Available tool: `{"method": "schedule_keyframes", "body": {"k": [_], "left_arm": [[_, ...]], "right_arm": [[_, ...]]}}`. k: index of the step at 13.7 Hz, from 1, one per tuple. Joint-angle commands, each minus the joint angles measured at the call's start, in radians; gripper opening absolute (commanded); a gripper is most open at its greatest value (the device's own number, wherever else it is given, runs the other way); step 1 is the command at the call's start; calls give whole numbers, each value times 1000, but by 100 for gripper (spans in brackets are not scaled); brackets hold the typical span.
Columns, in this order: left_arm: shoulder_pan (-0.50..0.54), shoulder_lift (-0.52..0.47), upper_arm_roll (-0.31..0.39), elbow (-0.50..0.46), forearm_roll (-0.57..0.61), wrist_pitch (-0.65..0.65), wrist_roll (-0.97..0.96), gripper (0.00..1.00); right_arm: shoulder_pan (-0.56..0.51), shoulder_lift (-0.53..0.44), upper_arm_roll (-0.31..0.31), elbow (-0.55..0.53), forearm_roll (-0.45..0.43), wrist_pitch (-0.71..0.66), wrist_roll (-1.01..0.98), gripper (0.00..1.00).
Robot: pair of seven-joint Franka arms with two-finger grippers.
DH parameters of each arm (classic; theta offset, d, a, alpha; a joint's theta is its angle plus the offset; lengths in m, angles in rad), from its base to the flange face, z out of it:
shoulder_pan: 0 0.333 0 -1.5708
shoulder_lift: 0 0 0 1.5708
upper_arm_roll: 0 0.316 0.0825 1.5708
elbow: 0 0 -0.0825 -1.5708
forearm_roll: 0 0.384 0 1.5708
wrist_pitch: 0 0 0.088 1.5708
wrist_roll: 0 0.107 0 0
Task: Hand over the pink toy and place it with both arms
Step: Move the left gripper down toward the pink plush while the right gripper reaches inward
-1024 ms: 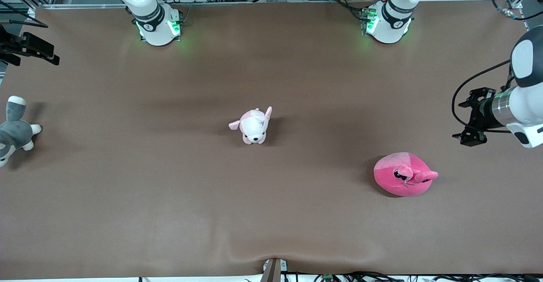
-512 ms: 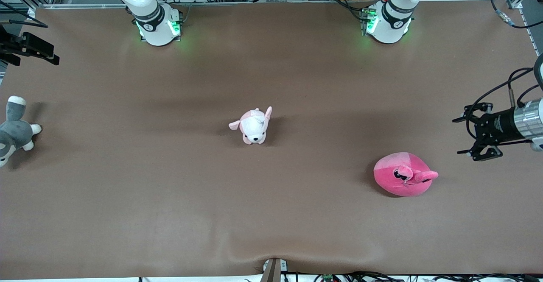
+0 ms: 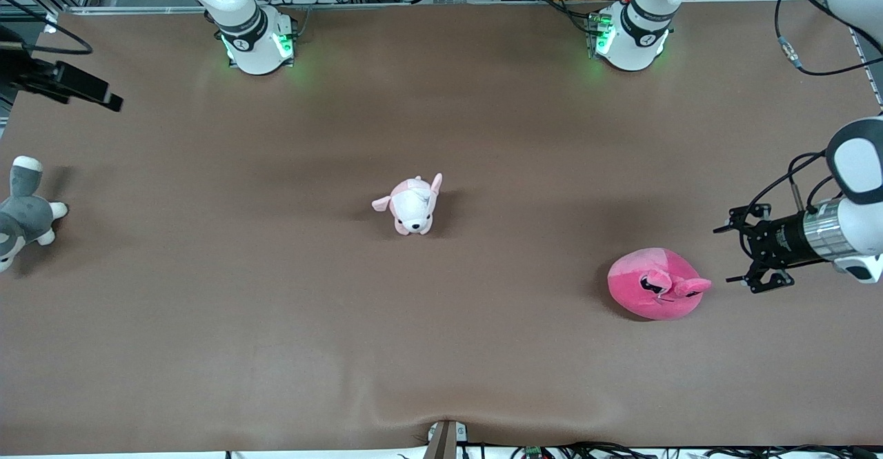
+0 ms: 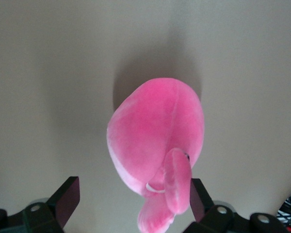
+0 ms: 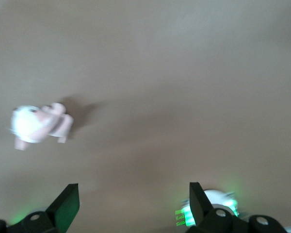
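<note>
- Progress: the pink toy (image 3: 655,285) is seen lying on the brown table cover (image 3: 441,348), toward the left arm's end and nearer the front camera than the other toys. No grasp, handover or placement is judged done; the whole task is left.
- Pink toy: a rounded, soft hot-pink plush is noted, with a paler panel on top, black eyes and stubby flaps. In the left wrist view it (image 4: 155,141) is framed between the open jaws, not touched.
- Left gripper (image 3: 755,252): well above the table, still short of the toy, fingers spread, nothing gripped. An approach is judged under way.
- Table cover: matte, with a slight wrinkle at the camera edge.
- Pale pink-and-white puppy plush (image 3: 412,205): mid-table, small, upright.
- Grey-and-white plush dog (image 3: 24,210): at the right arm's end.
- Right gripper (image 5: 131,201): held high at the right arm's end, open and empty; this arm is moving in over the table.
</note>
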State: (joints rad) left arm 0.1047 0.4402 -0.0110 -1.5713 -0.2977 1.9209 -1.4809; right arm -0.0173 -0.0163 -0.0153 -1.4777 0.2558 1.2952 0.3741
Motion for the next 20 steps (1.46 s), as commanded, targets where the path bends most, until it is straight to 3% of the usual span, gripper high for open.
{"method": "schedule_keyframes", "body": {"k": [1,5,12,14,16,20], "left_arm": [[-3,29,-1,28,-18,30,-19,100],[-11,51,-7,30,-37,79,-22,100],[-19,83,-6,28,-95,116,-22,98],[-19,94,-6,28,-90,127,-21,95],[-17,100,-7,28,-89,133,-7,85],[-19,106,-7,28,-86,150,1,49]], "right_arm": [[32,38,8,20,123,27,255,100],[158,55,9,20,126,125,465,100],[183,78,9,22,131,156,479,100],[203,84,11,22,140,182,579,100],[233,93,11,22,146,217,618,100],[246,104,11,24,160,248,673,100]]}}
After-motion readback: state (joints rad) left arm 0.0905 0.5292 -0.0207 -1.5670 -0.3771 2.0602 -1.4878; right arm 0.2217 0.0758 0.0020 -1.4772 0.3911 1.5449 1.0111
